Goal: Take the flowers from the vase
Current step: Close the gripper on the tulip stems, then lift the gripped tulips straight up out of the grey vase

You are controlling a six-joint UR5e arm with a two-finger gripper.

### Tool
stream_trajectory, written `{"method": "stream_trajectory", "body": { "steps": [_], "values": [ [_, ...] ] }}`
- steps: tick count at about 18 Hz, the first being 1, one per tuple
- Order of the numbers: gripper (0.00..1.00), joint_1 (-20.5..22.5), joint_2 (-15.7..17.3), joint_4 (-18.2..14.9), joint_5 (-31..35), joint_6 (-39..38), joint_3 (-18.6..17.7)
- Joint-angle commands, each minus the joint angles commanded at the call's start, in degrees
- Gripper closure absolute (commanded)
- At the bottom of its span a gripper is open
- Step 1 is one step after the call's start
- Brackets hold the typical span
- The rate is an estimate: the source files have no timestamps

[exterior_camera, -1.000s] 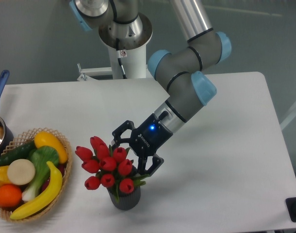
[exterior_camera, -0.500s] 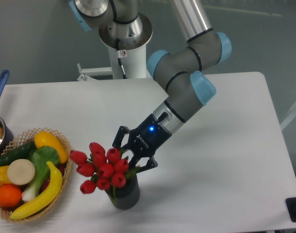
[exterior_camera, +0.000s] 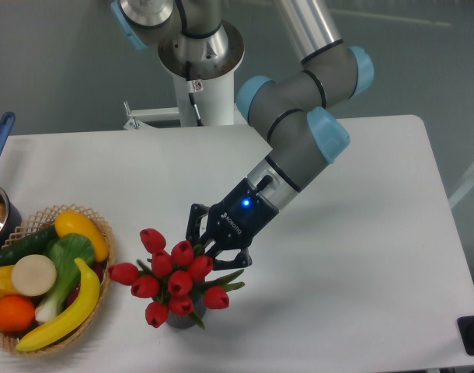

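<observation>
The flowers [exterior_camera: 175, 278], a bunch of red tulip buds with green stems and leaves, are at the front middle of the white table [exterior_camera: 361, 233]. My gripper [exterior_camera: 216, 253] comes in from the right, and its fingers are shut on the stems at the bunch's upper right. The vase [exterior_camera: 180, 319] is dark grey. Only a small part of it shows under the buds, and the rest is hidden by the bunch.
A wicker basket [exterior_camera: 97, 225] with fruit and vegetables stands at the front left. A pot with a blue handle [exterior_camera: 0, 136] is at the left edge. The arm's white base [exterior_camera: 200, 78] is at the back, and a dark object [exterior_camera: 472, 334] is at the front right corner.
The gripper's jaws stood open around the bunch a second ago and have since shut on the stems. The bunch has shifted toward the front and now covers most of the vase.
</observation>
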Motion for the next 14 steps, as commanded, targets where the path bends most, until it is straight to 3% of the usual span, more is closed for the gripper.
{"method": "stream_trajectory", "body": {
  "steps": [10, 14],
  "values": [
    [0.93, 0.1, 7.0, 0.0, -2.4, -9.5, 0.7],
    [0.92, 0.5, 8.1, 0.0, -3.1, -12.0, 2.8]
  ]
}}
